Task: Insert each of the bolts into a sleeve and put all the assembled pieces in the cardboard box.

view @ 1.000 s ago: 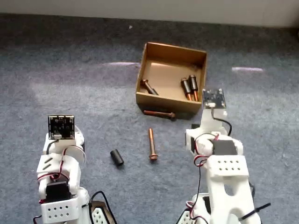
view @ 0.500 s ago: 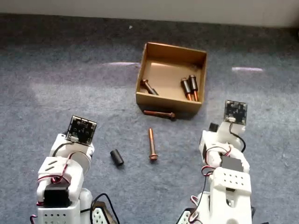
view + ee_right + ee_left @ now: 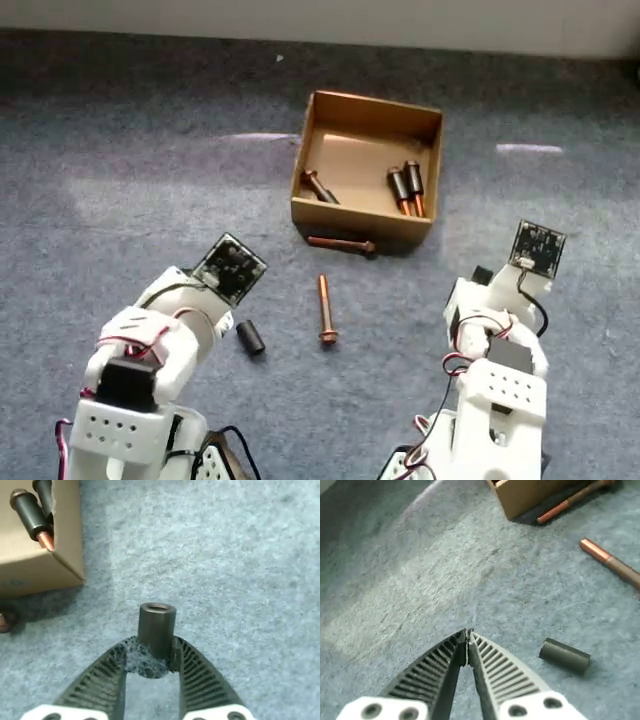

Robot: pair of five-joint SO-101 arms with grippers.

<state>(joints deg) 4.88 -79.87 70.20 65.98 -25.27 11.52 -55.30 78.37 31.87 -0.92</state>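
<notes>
The left gripper point(image 3: 467, 632) is shut tight with nothing in it. It hangs over the grey carpet point(image 3: 130, 170), near a loose black sleeve point(image 3: 564, 656). The right gripper point(image 3: 155, 646) squeezes a second sleeve point(image 3: 157, 622), near a corner of the cardboard box point(image 3: 362, 218). One copper bolt point(image 3: 325, 308) lies on the carpet. A second bolt point(image 3: 340, 243) lies against the box front. Three bolts with sleeves on point(image 3: 401, 190) lie inside the box

The left arm point(image 3: 165, 335) is swinging toward the loose sleeve point(image 3: 251, 337) while the right arm point(image 3: 495, 330) is drawing away from the box point(image 3: 355, 222).
</notes>
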